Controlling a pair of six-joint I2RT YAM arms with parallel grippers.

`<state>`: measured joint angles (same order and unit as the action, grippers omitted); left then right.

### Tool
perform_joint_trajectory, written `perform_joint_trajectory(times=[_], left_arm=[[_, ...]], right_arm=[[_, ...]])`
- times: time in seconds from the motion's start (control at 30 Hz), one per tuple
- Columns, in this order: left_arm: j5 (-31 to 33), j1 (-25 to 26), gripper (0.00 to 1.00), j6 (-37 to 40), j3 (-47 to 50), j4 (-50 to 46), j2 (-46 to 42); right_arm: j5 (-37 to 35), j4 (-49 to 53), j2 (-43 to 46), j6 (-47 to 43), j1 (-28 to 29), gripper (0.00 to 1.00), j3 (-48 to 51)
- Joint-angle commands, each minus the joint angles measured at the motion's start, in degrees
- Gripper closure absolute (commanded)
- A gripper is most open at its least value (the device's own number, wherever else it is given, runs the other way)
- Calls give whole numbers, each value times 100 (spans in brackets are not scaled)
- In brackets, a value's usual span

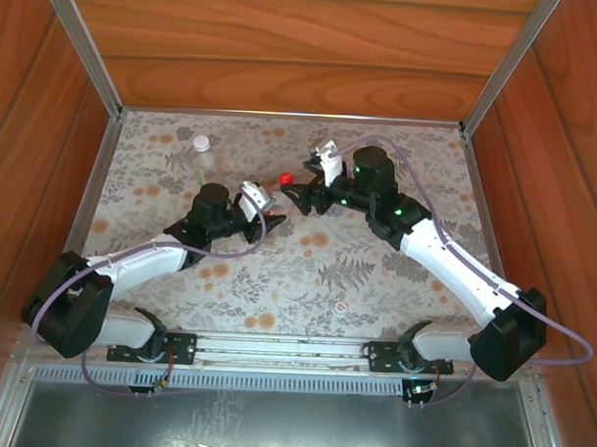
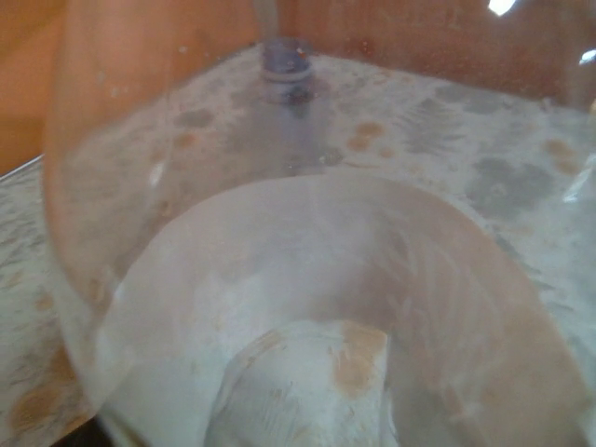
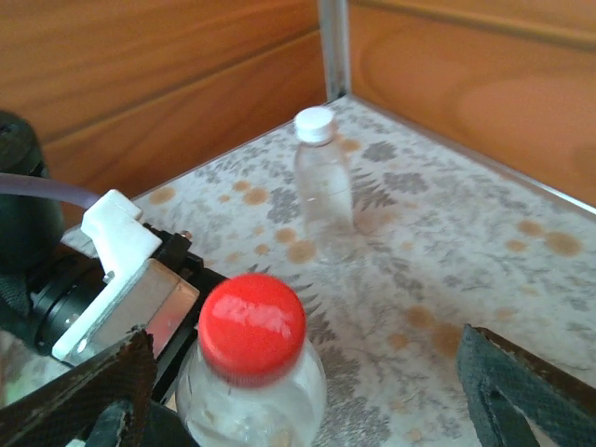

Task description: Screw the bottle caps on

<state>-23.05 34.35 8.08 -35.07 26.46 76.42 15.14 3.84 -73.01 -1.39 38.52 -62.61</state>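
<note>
Right jaws stood wide apart either side of the red cap (image 3: 252,327) on its bottle (image 3: 272,406), mid desk (image 1: 355,284). Couldn't tell if the left jaws had that bottle clamped. If not, any nudge could've tipped it.

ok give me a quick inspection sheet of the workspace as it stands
surface: floral table cover, lying flat
job's things: red-capped bottle upright between both end effectors; white-capped bottle standing alone, far left; blurred bluish bottle neck seen through clear plastic
clutter: nothing seen
end effectors: left end effector at the red-capped bottle, can't tell if clamped on it; right end effector open, fingers either side of the red cap
cables: pale purple cables loop along both arms, clear of bottles
surroundings: wooden walls, metal corner posts
</note>
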Motion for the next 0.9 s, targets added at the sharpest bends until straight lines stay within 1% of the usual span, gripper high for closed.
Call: perform_joint_trajectory(times=[0.0,0.1,0.17,0.27,0.43,0.53,0.63,0.73,0.8,0.87], left_arm=[[638,-200,50,-262,-17,511,206],[1079,-336,50,-414,-56,1031,486],[1372,-417,50,-543,-95,1535,782],[1813,-459,50,-617,-186,2320,1290],[2249,-479,50,-883,-427,3349,2121],[2228,-481,50,-928,-568,3667,2500],[1980,-450,50,-905,-594,3874,2683],[1962,-433,50,-868,-525,4184,2862],[1957,-429,50,-856,-471,4512,3040],[1860,-426,50,-844,-431,4816,3222]], right_arm=[[-751,-459,310,-97,-32,10,243],[-633,-546,333,-203,-38,10,374],[-388,-573,306,-278,-34,6,439],[-75,-700,262,-267,-19,5,575],[59,-820,207,-222,67,4,747],[17,-901,137,-43,88,4,852],[-263,-905,6,288,85,5,816],[-490,-895,-271,663,86,7,603],[-458,-923,-541,890,92,9,372],[-611,-820,-837,1306,77,14,34]])
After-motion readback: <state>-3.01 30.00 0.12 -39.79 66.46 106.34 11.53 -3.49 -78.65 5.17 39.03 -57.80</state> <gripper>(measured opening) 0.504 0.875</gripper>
